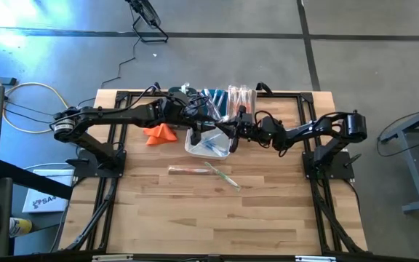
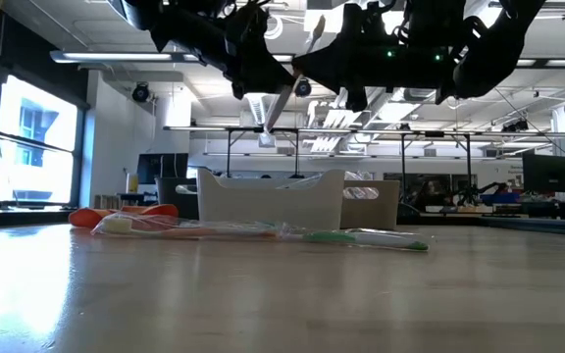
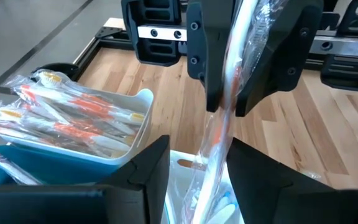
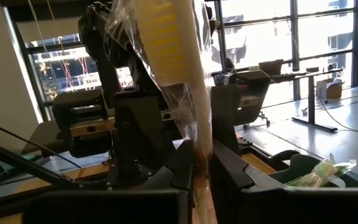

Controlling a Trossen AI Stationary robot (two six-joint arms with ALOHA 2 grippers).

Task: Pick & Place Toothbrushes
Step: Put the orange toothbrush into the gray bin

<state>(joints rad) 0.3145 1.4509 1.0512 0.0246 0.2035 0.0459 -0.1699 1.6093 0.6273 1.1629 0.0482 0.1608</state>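
Over the white bin point(image 1: 208, 143) at the middle of the table, the left gripper point(image 3: 191, 165) hangs with its fingers spread, a whitish wrapped toothbrush point(image 3: 224, 118) passing loosely between them without being squeezed; off to one side of it sit a bin of orange-handled toothbrushes point(image 3: 73, 121) and a blue bin point(image 1: 213, 98), and an orange folded cloth point(image 1: 160, 133) lies on the wood near the arm. Directly opposite and almost touching, the right gripper point(image 4: 201, 163) has its fingers pinched on that same toothbrush, which rises from its grip and also hangs down toward the white bin below. Two more toothbrushes point(image 1: 206, 172) lie on the bare table in front of both grippers, one orange-tinted and one green. The risk, as I judge it, is that the slippery wrapper slides in a grip taken near one end, so the brush could swing, catch the left fingers or drop outside the bin; with the two grippers so close, any sideways move could also knock them together. From above the two grippers merge into one dark mass, so the brush there is hard to pick out. The low view hides the bin's contents behind its wall, and the right wrist view loses the brush's lower end behind its own fingers.
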